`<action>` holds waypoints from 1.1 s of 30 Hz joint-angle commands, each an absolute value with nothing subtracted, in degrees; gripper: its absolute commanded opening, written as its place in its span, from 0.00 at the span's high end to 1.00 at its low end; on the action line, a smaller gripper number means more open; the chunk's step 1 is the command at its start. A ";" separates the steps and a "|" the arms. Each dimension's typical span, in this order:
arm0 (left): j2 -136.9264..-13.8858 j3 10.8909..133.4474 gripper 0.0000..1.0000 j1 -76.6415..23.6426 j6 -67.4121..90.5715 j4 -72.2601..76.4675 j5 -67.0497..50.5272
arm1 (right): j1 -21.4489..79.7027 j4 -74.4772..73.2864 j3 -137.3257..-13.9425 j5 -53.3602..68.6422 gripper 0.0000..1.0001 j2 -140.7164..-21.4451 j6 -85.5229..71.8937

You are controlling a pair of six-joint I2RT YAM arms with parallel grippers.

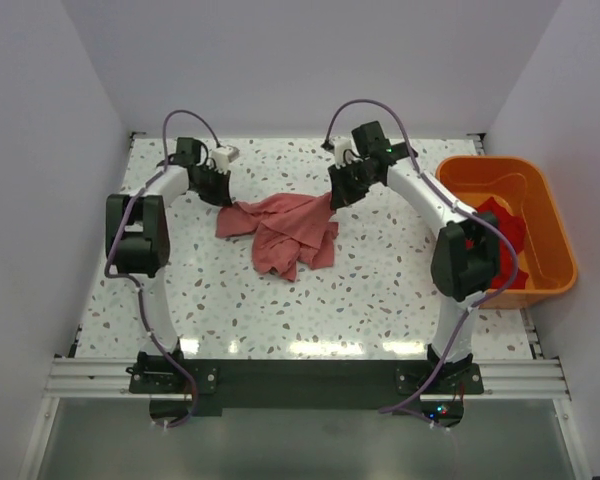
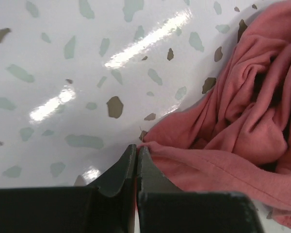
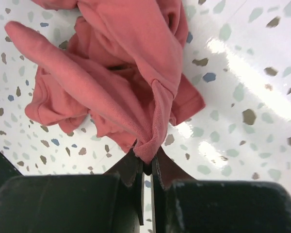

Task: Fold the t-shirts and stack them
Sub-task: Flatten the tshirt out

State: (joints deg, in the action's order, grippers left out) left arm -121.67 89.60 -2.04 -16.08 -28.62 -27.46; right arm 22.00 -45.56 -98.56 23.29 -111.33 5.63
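While L hand [image 2: 137, 148], R hand [image 3: 146, 163] clamped on pink tee [image 1: 285, 235], red tee [image 1: 502, 222] in tub [image 1: 538, 215].

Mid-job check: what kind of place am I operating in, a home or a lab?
Most likely a lab test cell: plain white walls box in a speckled table, the left arm and right arm bolt to a metal rail, and a pink t-shirt and orange tub are the props.

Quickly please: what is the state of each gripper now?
Left gripper: closed, pinching an edge of the salmon-pink t-shirt.
Right gripper: closed, holding a fold of the same t-shirt.
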 commanded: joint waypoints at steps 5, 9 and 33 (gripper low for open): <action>-112.25 104.91 1.00 5.71 -13.01 -28.39 -29.00 | 18.02 -54.75 -115.89 19.52 1.00 -108.11 16.08; -109.08 110.03 1.00 8.17 -9.94 -25.59 -28.74 | 15.82 -54.32 -124.70 14.78 1.00 -108.02 19.15; -65.66 97.12 1.00 10.72 -10.28 -1.14 -4.50 | 18.98 -29.79 -123.49 -10.54 1.00 -79.02 57.65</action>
State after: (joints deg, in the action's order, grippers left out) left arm -69.10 97.86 8.88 -6.33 -6.35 -16.10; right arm 18.90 -35.44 -123.81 -2.83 -83.72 50.61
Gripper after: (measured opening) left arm 0.024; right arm 0.045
